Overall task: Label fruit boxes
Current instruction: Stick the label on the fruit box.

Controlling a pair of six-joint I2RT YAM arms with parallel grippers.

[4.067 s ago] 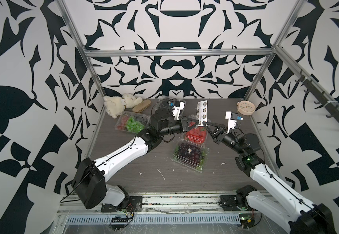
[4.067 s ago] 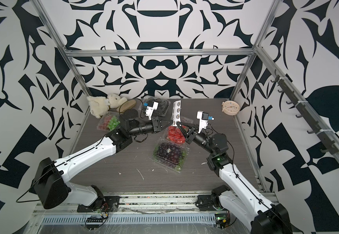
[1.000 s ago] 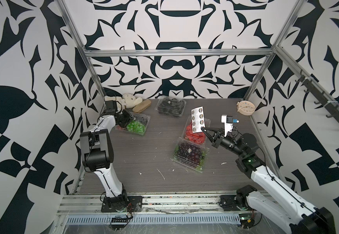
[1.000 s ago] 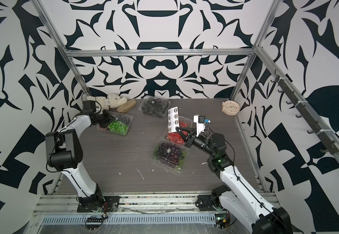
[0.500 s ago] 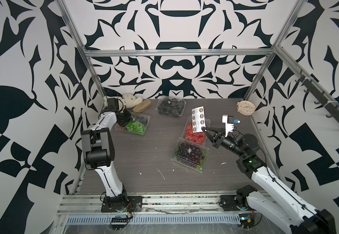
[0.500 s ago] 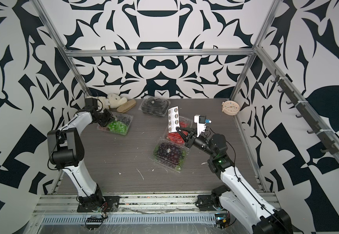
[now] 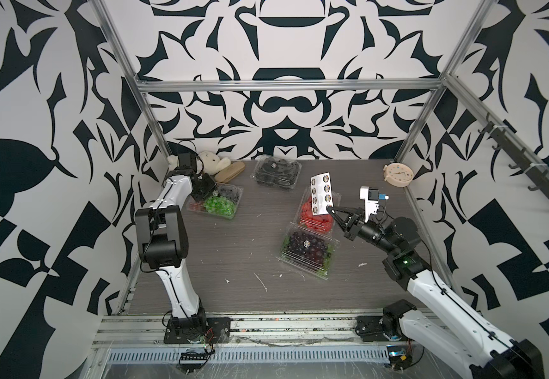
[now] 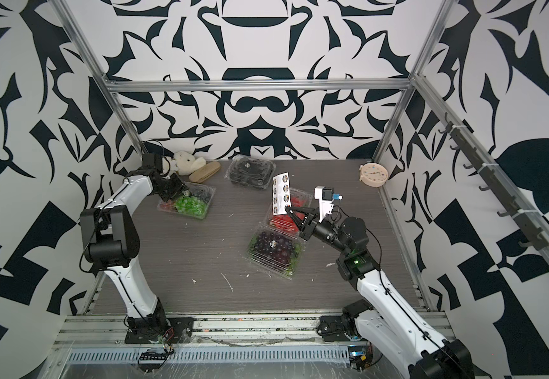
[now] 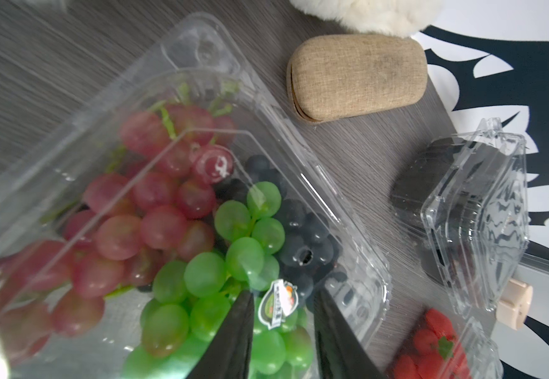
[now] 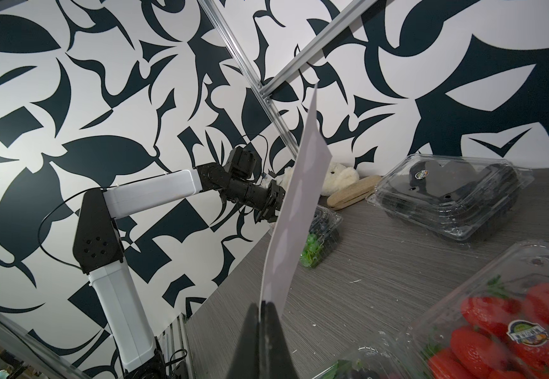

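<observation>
Grape box [image 7: 237, 197] near plush toy [image 7: 212, 162], case [image 7: 230, 171]

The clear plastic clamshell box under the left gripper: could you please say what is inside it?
Pink-red grapes, green grapes and dark berries show through the lid, which bears an oval sticker; lower fruit is hidden.

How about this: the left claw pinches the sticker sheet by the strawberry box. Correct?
No. The right claw, not the left, pinches the sticker sheet by the strawberry box; the right wrist view shows it shut on the sheet's edge.
</observation>
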